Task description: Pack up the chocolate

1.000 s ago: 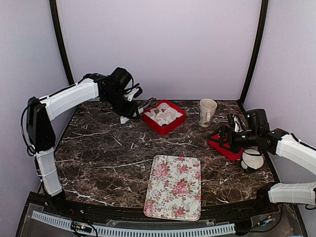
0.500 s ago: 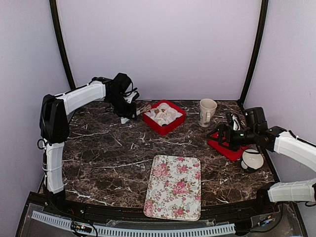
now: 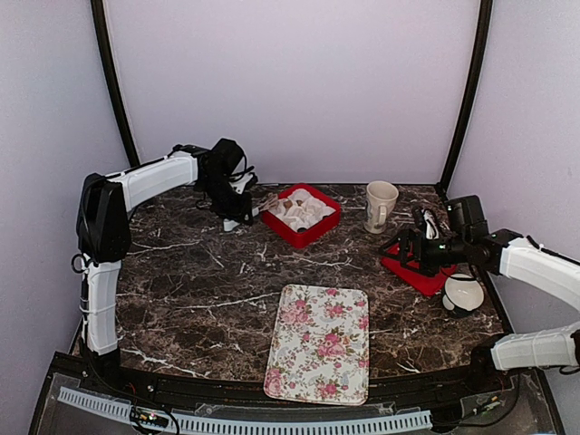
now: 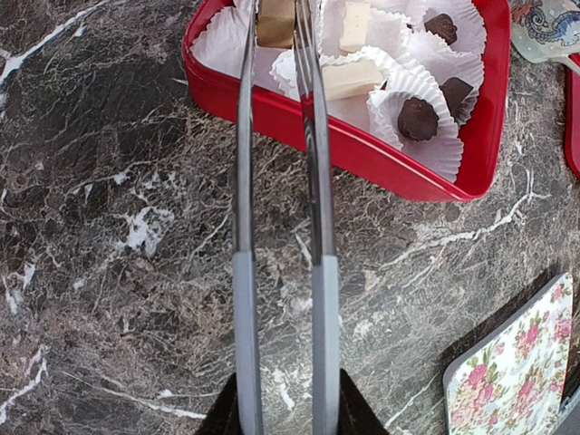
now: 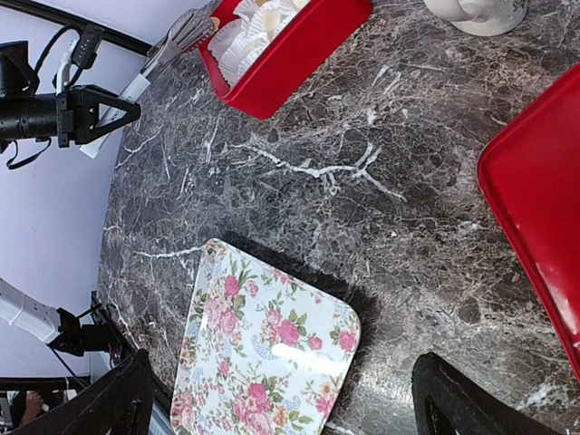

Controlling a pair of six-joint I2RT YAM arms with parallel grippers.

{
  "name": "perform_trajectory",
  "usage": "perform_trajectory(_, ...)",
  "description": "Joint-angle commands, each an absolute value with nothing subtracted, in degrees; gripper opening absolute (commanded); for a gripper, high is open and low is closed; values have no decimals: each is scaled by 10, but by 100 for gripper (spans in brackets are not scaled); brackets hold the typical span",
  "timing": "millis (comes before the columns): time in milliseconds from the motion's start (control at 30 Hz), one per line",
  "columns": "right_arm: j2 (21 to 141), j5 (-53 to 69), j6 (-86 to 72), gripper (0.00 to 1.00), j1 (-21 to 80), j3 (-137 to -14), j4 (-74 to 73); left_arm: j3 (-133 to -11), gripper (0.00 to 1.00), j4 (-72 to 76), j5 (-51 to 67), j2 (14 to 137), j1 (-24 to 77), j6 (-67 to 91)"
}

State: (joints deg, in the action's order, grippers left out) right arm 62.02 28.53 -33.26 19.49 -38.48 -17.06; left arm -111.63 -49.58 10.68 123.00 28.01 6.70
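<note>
A red box [image 3: 302, 215] at the back holds white paper cups with chocolates: dark pieces [image 4: 418, 118] and cream pieces [image 4: 347, 80]. My left gripper [image 3: 237, 207] is shut on metal tongs [image 4: 313, 181], which reach over the box's left side. The tong tips pinch a tan chocolate [image 4: 275, 20]. In the left wrist view my left gripper [image 4: 285, 412] sits at the bottom edge. My right gripper [image 3: 410, 249] is open and empty over the table beside a red lid [image 3: 417, 269]. In the right wrist view it [image 5: 281, 399] frames the floral tray.
A floral tray [image 3: 320, 342] lies at the front middle and also shows in the right wrist view [image 5: 267, 349]. A cream mug [image 3: 381, 206] stands right of the box. A white round object [image 3: 463, 294] sits by the right arm. The red lid [image 5: 544, 217] lies at the right.
My left arm has lowered its gripper; the tong tips stay at the box's left side. The right arm has barely moved.
</note>
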Motion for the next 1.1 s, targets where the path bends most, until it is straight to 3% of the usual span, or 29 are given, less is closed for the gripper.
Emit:
perform_trajectory(0, 615, 292, -322, 100, 190, -395, -165, -1138, 21, -505, 108, 1219, 279, 66)
perform_trajectory(433, 588, 287, -331, 100, 189, -380, -166, -1137, 30, -508, 105, 1205, 279, 65)
perform_trajectory(1067, 582, 292, -356, 100, 189, -378, -133, -1073, 30, -484, 104, 1087, 275, 64)
